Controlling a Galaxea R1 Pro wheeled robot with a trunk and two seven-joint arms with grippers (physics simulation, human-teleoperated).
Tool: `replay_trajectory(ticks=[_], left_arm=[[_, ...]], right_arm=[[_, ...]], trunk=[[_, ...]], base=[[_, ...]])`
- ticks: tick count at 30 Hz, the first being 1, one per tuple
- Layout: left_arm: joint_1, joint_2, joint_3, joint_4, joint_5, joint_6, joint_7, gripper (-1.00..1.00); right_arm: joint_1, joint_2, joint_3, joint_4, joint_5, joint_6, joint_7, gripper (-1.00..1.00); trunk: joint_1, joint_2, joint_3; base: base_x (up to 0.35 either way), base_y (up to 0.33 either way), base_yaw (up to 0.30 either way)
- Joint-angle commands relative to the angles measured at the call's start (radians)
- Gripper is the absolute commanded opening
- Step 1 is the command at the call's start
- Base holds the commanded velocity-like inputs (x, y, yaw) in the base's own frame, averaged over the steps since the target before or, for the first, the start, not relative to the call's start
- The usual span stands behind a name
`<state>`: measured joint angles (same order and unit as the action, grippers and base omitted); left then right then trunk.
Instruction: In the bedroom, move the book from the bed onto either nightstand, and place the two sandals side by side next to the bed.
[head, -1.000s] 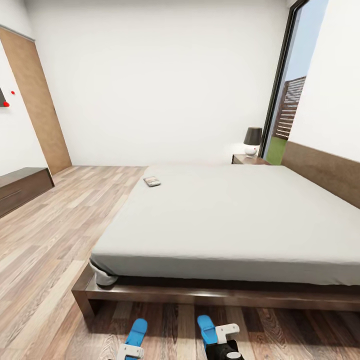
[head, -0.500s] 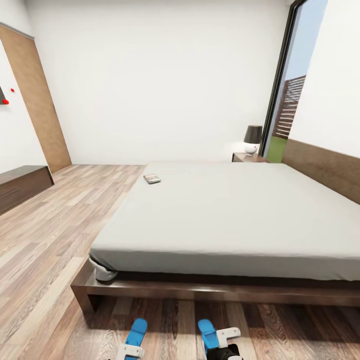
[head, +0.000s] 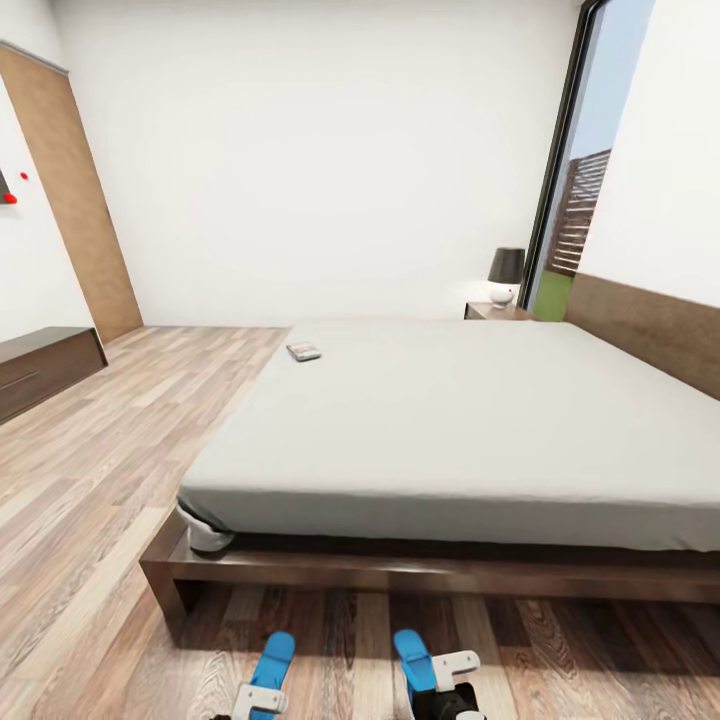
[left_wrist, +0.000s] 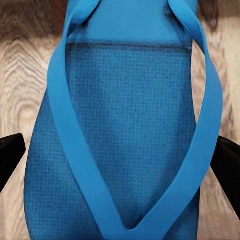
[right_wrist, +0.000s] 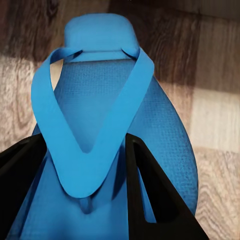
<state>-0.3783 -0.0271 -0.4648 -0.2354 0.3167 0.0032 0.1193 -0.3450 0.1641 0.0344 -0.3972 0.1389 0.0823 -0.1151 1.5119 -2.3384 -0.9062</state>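
Blue rubbery sandals sit at the bottom of your head view, both held by your end effectors above the wood-plank floor (head: 100, 470) just in front of the bed's (head: 470, 420) long side. Your left sandal (head: 270, 665) and right sandal (head: 415, 660) lie roughly parallel with a plank-wide strip of floor between them.

Your left end effector (left_wrist: 120, 160) has its dark fingers (left_wrist: 10, 155) spread wide on either side of the left sandal (left_wrist: 120, 125), whose woven-textured sole and smooth V-shaped strap fill the wrist view; the fingers hold it by its edges. Your right end effector (right_wrist: 85, 185) has its black fingers (right_wrist: 150, 195) flanking the V-strap of the right sandal (right_wrist: 105, 130), one finger over the sole; whether they are pinching the strap, you cannot tell from here.

Up on the smooth pale grey mattress, the book (head: 304, 351) lies flat near the far left corner. The bed frame is dark brown wood. Beyond the far side stands the nightstand (head: 497, 311) with a dark-shaded lamp (head: 505, 275) on it. A dark low cabinet (head: 45, 365) sits along the left wall.
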Motion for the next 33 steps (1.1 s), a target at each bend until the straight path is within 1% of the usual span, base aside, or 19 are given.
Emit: replay_trajectory(ticks=[1,5,7,12,23,25,27,28,30,31,33], left_arm=[[-0.001,0.001,-0.009,-0.001,0.008,-0.002,0.006,-1.00],[-0.001,0.001,-0.010,-0.001,0.007,-0.015,0.006,-1.00],[-0.001,0.001,-0.011,-0.001,0.006,-0.018,0.006,-1.00],[-0.001,0.001,-0.011,-0.001,0.006,-0.021,0.006,-1.00],[-0.001,0.001,-0.011,-0.001,0.007,-0.021,0.006,-1.00],[-0.001,0.001,-0.011,-0.001,0.007,-0.021,0.006,-1.00],[-0.001,0.001,-0.011,-0.001,0.007,-0.021,0.006,-1.00],[-0.001,0.001,-0.011,-0.001,0.007,-0.021,0.006,-1.00],[-0.001,0.001,-0.011,-0.001,0.007,-0.021,0.006,-1.00],[-0.001,0.001,-0.011,-0.001,0.007,-0.021,0.006,-1.00],[-0.001,0.001,-0.010,-0.001,0.007,-0.022,0.006,-1.00]], right_arm=[[0.000,0.000,0.004,-0.003,0.011,0.005,-0.005,-1.00],[0.001,-0.001,0.004,-0.010,0.014,-0.011,0.017,-1.00],[0.001,-0.002,0.004,-0.013,0.015,-0.034,0.035,-1.00],[0.002,-0.002,0.004,-0.015,0.017,-0.057,0.052,-1.00],[0.003,0.002,0.006,-0.030,0.018,-0.045,0.057,-1.00],[0.003,0.003,0.009,-0.033,0.018,-0.044,0.058,-1.00],[0.004,0.004,0.021,-0.036,0.018,-0.029,0.058,-1.00],[0.005,0.004,0.035,-0.044,0.018,0.000,0.058,-1.00],[0.007,0.005,0.051,-0.068,0.018,0.034,0.058,-1.00],[0.009,0.005,0.068,-0.111,0.017,0.066,0.058,-1.00],[0.017,0.004,0.083,-0.165,0.016,0.099,0.058,-1.00]], trunk=[[0.004,-0.008,-0.004],[0.019,-0.036,-0.017],[0.027,-0.050,-0.023],[0.046,-0.085,-0.039],[0.088,-0.162,-0.073],[0.089,-0.162,-0.081],[0.090,-0.163,-0.089],[0.090,-0.163,-0.092],[0.091,-0.163,-0.100],[0.092,-0.164,-0.104],[0.093,-0.164,-0.112]], base=[[0.000,0.000,0.000],[0.000,0.000,0.000],[0.000,0.000,0.000],[0.000,0.000,0.000],[0.000,0.000,0.000],[0.000,0.000,0.000],[0.000,0.000,0.000],[0.000,0.000,0.000],[0.000,0.000,0.000],[0.000,0.000,0.000],[0.000,0.000,0.000]])
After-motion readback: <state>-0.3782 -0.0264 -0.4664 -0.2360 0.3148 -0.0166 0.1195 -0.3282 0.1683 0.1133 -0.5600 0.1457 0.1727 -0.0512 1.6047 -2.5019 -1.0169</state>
